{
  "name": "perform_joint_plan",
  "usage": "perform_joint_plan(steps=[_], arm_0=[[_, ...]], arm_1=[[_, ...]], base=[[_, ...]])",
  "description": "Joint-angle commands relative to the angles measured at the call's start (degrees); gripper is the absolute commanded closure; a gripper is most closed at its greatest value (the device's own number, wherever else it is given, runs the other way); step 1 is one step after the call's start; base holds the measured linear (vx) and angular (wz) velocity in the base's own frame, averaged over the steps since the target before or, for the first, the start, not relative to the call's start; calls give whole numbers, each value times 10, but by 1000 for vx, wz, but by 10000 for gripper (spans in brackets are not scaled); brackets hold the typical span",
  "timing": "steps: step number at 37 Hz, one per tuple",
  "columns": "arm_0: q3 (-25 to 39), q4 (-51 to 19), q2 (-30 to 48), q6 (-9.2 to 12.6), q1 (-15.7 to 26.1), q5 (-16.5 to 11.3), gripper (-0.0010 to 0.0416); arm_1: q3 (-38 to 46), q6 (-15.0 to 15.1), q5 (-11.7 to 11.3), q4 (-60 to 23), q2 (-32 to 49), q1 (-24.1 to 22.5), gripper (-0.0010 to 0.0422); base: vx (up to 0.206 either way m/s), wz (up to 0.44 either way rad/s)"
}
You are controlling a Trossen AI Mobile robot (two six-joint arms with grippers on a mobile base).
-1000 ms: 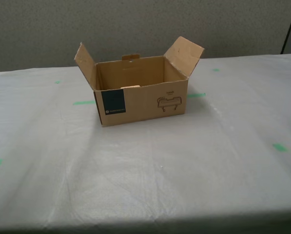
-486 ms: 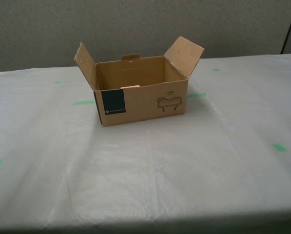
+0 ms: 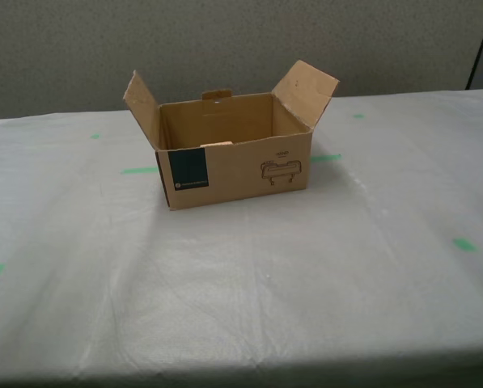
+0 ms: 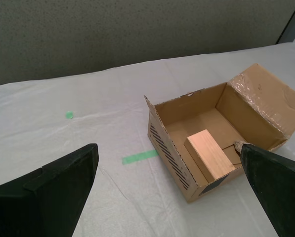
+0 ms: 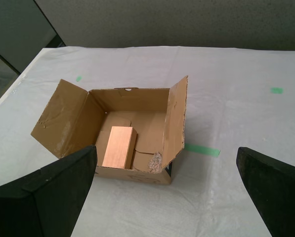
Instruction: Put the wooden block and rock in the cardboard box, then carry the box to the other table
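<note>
A cardboard box point(image 3: 233, 153) stands with its flaps up on the whitish-grey, slightly wrinkled surface point(image 3: 306, 275) dotted with green tape marks point(image 3: 464, 243), a grey partition wall point(image 3: 241, 40) behind it. Seen from the wrist cameras, the wooden block point(image 5: 118, 147) lies flat on the box floor, and the rock point(image 5: 155, 161) sits just beside it in a near corner, partly hidden by the box wall. In the exterior view only a pale sliver of the block shows above the front wall, and no arm appears.

My first gripper point(image 5: 167, 197) and my second gripper point(image 4: 169, 197) hang above and to either side of the box, well apart from it, each with its fingers spread wide and holding nothing.

Judged from this, both items are loaded and the box appears to rest on the destination table, so little seems left to do. The risks lie in any further contact: a descending finger could catch an upright flap point(image 3: 306, 89) and tip or drag the light box, and a lift by one wall alone could fold the cardboard and let the block slide onto the rock or spill out.
</note>
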Motion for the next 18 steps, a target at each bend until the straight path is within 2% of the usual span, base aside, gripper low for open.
perform_joint_plan(steps=[1, 18], arm_0=[[0, 1, 0, 0, 0, 2, 12], [0, 2, 0, 0, 0, 2, 12]], arm_1=[[0, 0, -1, 1, 0, 0, 18], [0, 0, -1, 0, 0, 0, 18]], base=[[0, 0], [0, 0]])
